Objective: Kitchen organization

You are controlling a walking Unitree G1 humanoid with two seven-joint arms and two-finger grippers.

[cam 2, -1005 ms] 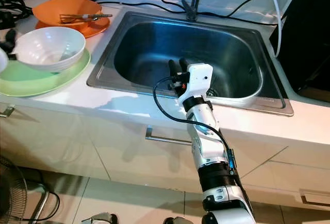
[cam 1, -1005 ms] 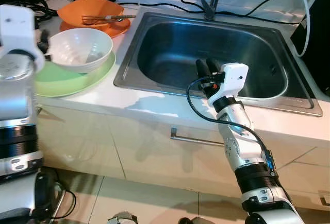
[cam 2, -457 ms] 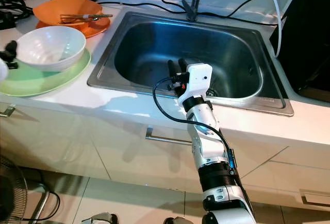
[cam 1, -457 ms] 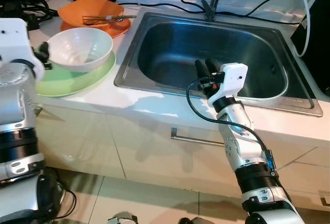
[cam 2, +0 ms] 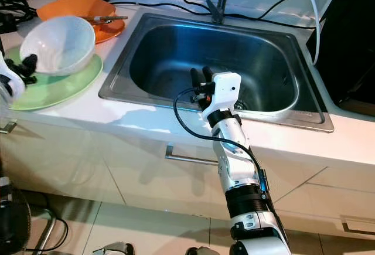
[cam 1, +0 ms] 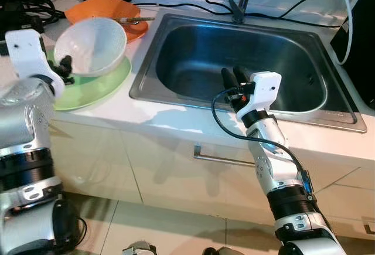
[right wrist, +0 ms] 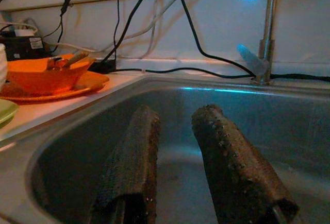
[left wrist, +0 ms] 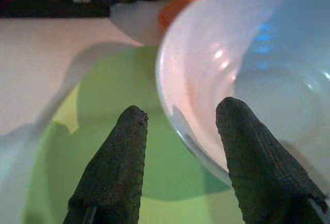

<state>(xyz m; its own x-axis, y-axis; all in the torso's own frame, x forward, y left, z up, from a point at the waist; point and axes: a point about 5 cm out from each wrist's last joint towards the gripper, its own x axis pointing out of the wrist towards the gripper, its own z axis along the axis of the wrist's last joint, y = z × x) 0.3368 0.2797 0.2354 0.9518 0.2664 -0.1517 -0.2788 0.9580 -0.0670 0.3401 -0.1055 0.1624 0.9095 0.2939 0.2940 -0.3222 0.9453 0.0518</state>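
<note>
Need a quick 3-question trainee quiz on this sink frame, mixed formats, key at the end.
1. True or false: the white bowl sits level on the green plate.
2. The left gripper has its fingers: A) both inside the bowl, B) one on each side of the bowl's rim, C) closed on the orange bowl.
3. Fill in: the right gripper hovers over the ____, holding nothing.

Key
1. False: the white bowl is tipped up, its opening turned toward the robot.
2. B: in the left wrist view the rim runs between the two fingers.
3. Sink: its fingers are slightly apart above the steel basin, near the front edge.
</note>
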